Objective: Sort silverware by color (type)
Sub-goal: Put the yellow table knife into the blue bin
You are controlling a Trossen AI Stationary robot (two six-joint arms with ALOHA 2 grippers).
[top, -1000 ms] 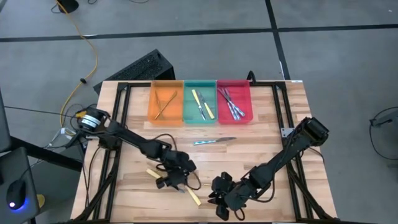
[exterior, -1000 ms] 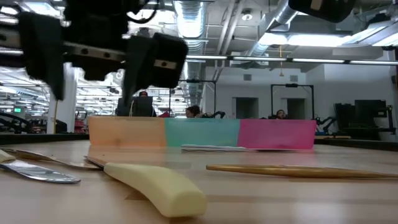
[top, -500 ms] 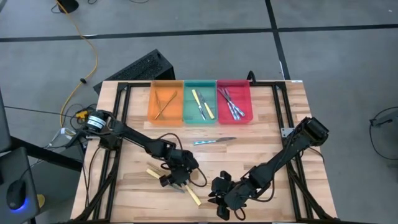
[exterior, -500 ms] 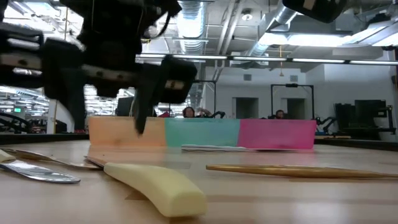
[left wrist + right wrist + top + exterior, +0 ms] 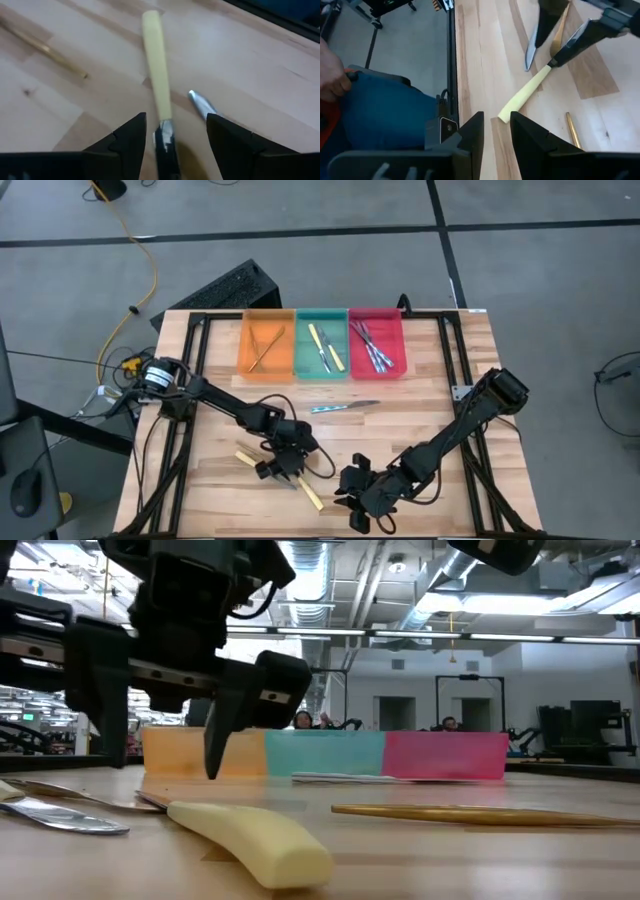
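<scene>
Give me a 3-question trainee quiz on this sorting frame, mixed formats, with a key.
1. True or false: the left gripper is shut on the yellow-handled utensil.
2. Which tray holds yellow-handled pieces: A orange, B green, C red?
3. Fill in: the silver knife lying alone just in front of the trays rests on the ____.

Key
1. False: its fingers stand open on either side of the handle, which lies flat on the wood.
2. B.
3. table. The right gripper waits raised near the table's front edge.
</scene>
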